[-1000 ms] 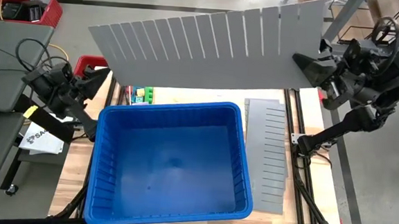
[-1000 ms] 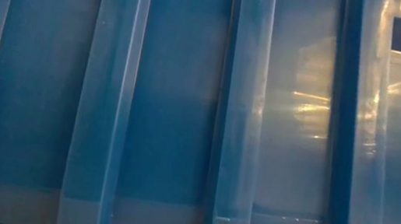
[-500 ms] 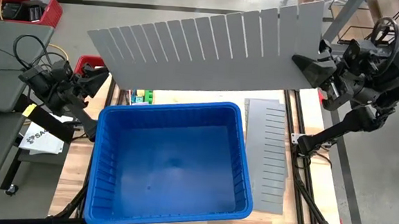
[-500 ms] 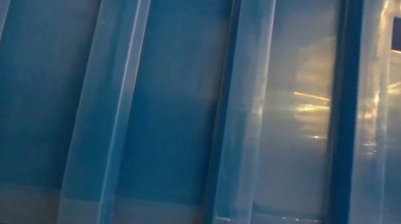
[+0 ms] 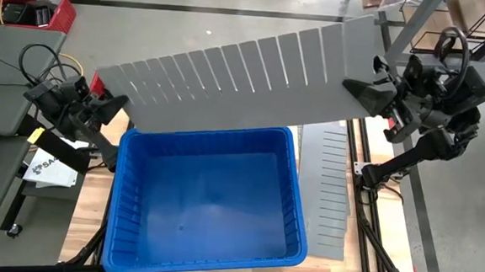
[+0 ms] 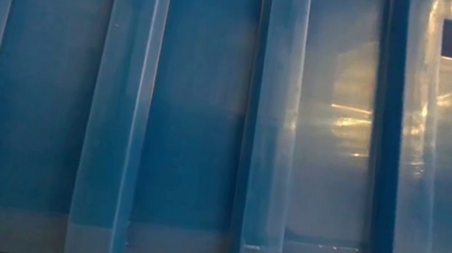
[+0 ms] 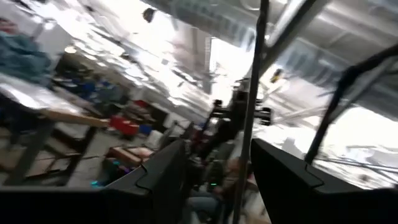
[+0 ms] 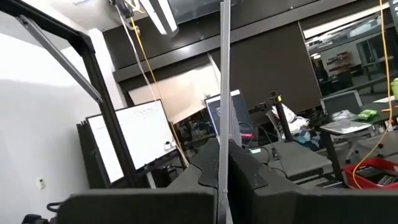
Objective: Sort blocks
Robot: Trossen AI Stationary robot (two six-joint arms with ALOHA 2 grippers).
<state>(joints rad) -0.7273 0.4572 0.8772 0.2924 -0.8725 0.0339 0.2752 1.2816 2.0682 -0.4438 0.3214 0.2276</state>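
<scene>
Bin: large blue bin (image 5: 209, 197) fills the middle of the table (image 5: 86, 215), below and between the two grippers; in the low view its ribbed blue wall (image 6: 208, 124) blocks everything behind it.

Spare panel: second slotted grey divider (image 5: 324, 187) lies flat on the table just beside the bin, under the right gripper's side.

Held panel: long grey slotted divider panel (image 5: 238, 77) hangs in the air over the bin's far rim, tilted, its higher end at the right gripper and its lower end reaching the left gripper.

Right gripper: right gripper (image 5: 357, 86) is clamped tight on the panel's end; in the right wrist view the panel's thin edge (image 8: 222, 93) runs straight up from between the dark fingers (image 8: 255, 177).

Left gripper: left gripper (image 5: 112, 104) sits at the panel's lower end with its fingers (image 7: 158, 177) partly apart; the left wrist view shows a thin upright edge (image 7: 249, 124) standing in the gap between them, and whether the fingers press on it cannot be told.

Blocks: none of the small coloured blocks can be made out; the raised panel covers the table strip beyond the bin's far rim.

Surroundings: red crate (image 5: 18, 8) stands far beyond the left gripper, off the table.
</scene>
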